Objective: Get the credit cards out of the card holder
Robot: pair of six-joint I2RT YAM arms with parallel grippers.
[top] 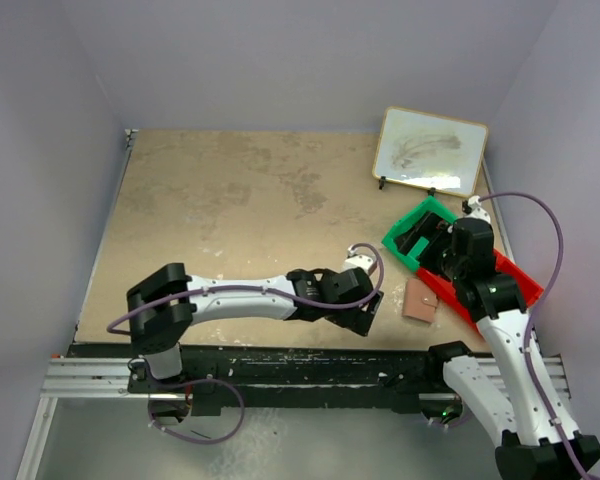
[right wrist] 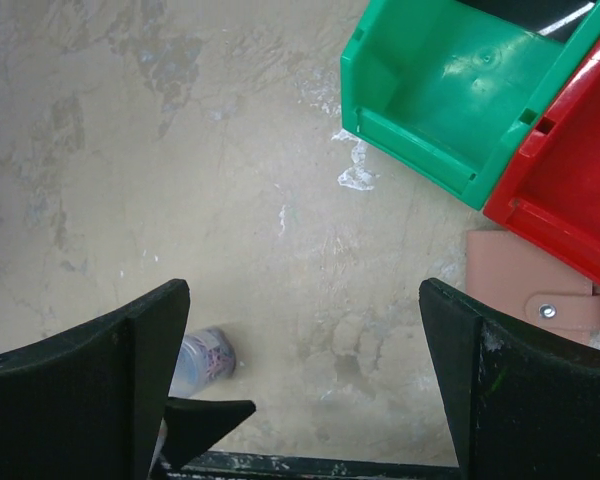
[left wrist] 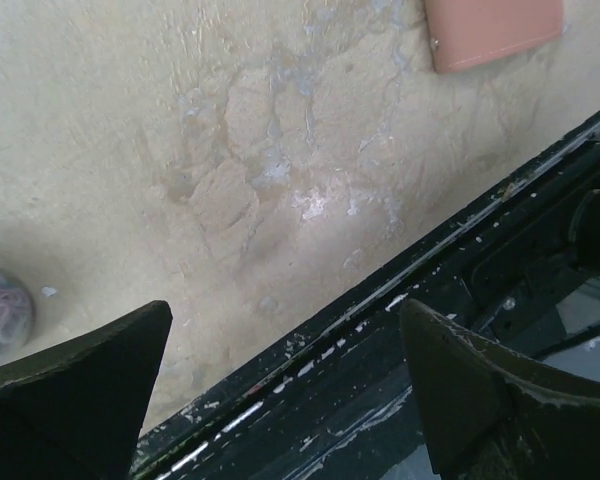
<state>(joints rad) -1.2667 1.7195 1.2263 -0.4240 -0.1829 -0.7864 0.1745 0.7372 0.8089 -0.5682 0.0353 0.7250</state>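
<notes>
Worn tan tabletop between pale lilac walls. Nearest, the left gripper hangs empty, jaws wide apart; the card holder lies closed ahead and right of it. The right gripper, equally spread and empty, has it just right of its fingers, beside the red bin. Probably light, soft, apt to slide: pin one edge, lift the snap flap. The credit cards are hidden, presumably inside.

- A framed whiteboard, smudged grey, is propped at the far right of the table.
- A green bin is set against a red bin, side by side.
- The tan tabletop is seen stained and scuffed.
</notes>
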